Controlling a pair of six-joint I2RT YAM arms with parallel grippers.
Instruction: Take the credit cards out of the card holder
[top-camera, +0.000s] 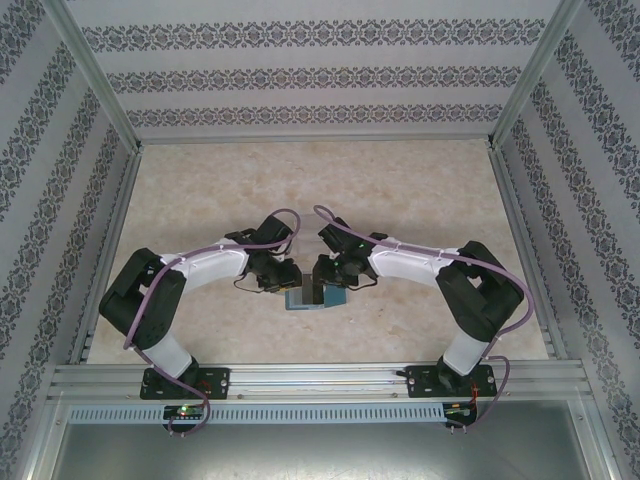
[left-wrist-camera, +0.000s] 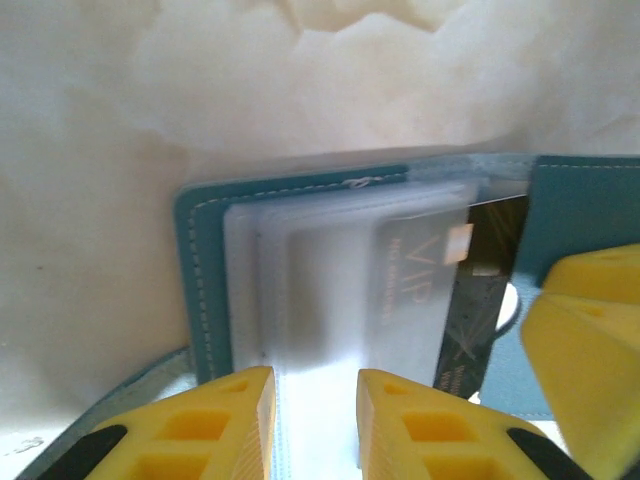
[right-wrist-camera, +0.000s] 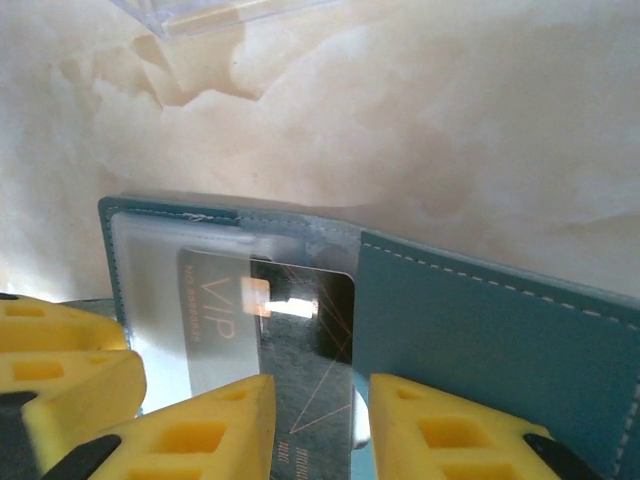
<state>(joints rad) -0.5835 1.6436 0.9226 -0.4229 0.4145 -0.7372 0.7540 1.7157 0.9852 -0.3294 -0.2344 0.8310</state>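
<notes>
1. Teal card holder (top-camera: 298, 301) lies open and flat on the beige marbled table (top-camera: 400, 190), near the centre of the near half, between the 2 arms.
2. Left wrist view: the card holder (left-wrist-camera: 200, 280) shows a stitched teal border around a stack of clear plastic sleeves (left-wrist-camera: 300, 290).
3. Right wrist view: the right panel of the card holder (right-wrist-camera: 500, 340) is plain teal with a line of pale stitching.
4. A dark credit card (right-wrist-camera: 300, 340) lettered "VIP" sits at the middle of the card holder. Its left part lies under a frosted sleeve and its right part is bare. The same credit card (left-wrist-camera: 470, 330) appears in the left wrist view. The number of cards in the sleeves cannot be told.
5. Left gripper (top-camera: 280, 285) is down over the left half of the card holder. In its own camera, the left gripper (left-wrist-camera: 315, 420) has its yellow jaws a little apart, with the sleeves showing in the gap. Whether they clamp anything cannot be told.
6. Right gripper (top-camera: 328, 283) is down over the right half, just beside the left one. In its own camera, the right gripper (right-wrist-camera: 320, 430) has its jaws a little apart, with the dark card showing in the gap. A grip cannot be confirmed.
7. Each wrist view also shows a yellow finger of the other gripper close alongside (left-wrist-camera: 580, 360) (right-wrist-camera: 60, 380).
8. A clear plastic piece (right-wrist-camera: 200, 15) lies on the table beyond the card holder.
</notes>
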